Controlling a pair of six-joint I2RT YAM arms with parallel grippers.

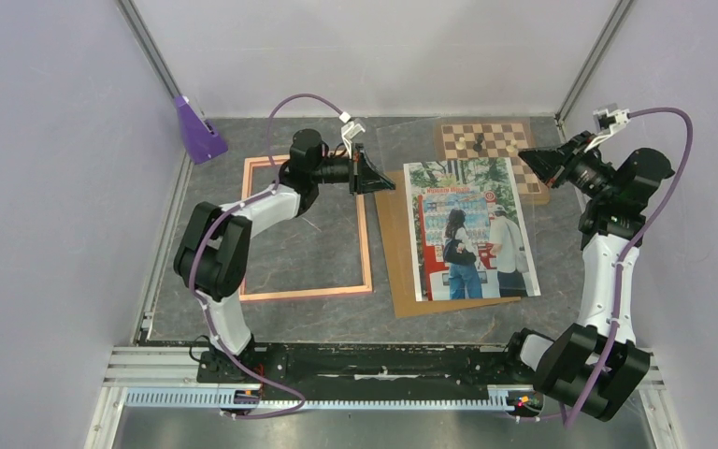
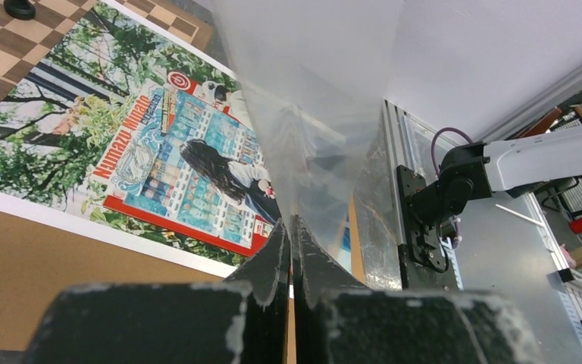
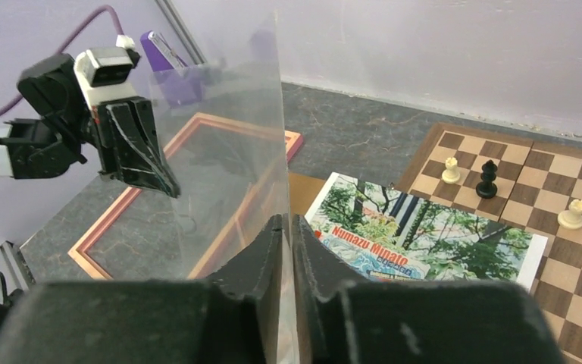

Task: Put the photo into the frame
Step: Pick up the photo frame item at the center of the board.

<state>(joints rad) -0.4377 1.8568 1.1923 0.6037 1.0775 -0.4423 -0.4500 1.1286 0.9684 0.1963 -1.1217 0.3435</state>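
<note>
Left gripper [image 2: 289,227] jaws clenched on one edge of a clear sheet [image 3: 227,152]. Right gripper [image 3: 288,224] pinches the opposite edge, and the sheet stands on edge between them. Left arm reaches across the frame [image 1: 367,243], wrist level, pointing right. Right arm rises upright, wrist pointing left over the chessboard [image 1: 500,140]. The photo [image 1: 472,229] lies flat on a brown backing board [image 1: 397,253], just right of the frame.
</note>
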